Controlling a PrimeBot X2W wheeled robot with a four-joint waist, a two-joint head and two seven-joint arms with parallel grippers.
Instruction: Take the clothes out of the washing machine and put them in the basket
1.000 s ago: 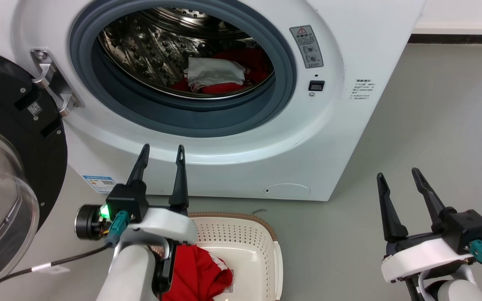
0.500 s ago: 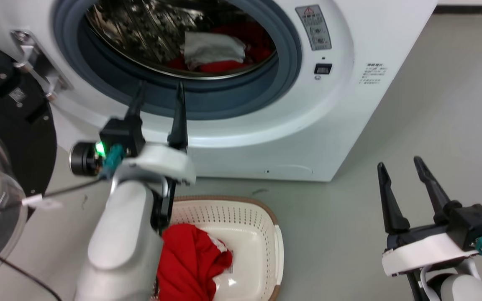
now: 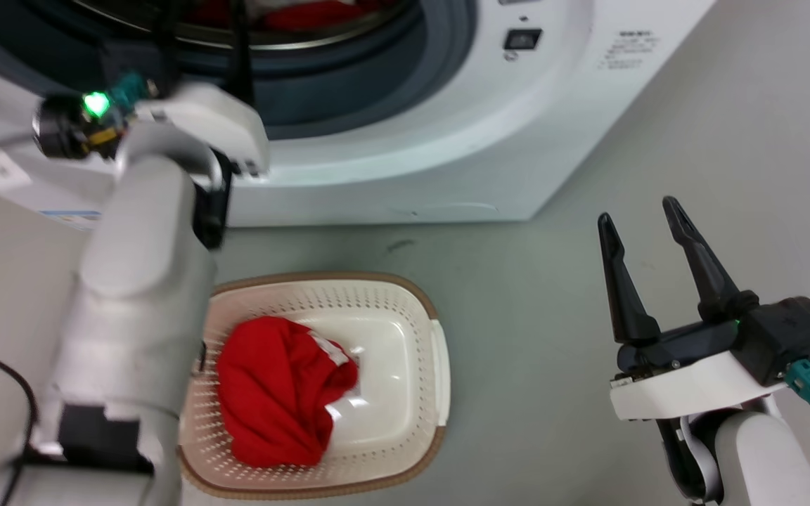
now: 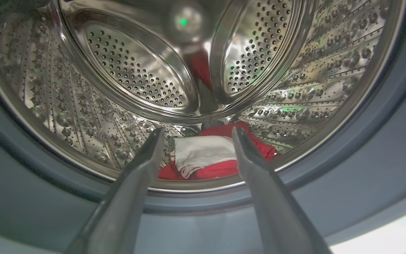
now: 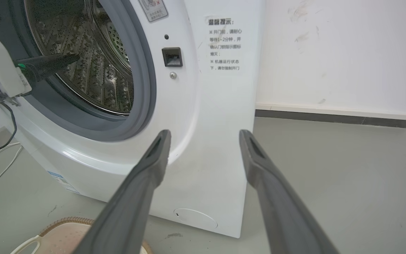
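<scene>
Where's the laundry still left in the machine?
In the left wrist view, the clothes lie on the drum floor, just behind the grey ring, ahead of the left gripper.

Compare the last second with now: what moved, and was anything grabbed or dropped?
The left gripper advanced, open and empty, from in front of the washing machine to its mouth, and is now aimed at the clothes inside. The head camera tipped down too. Nothing was grabbed or released. Unchanged: right gripper open, red garment in the basket.
</scene>
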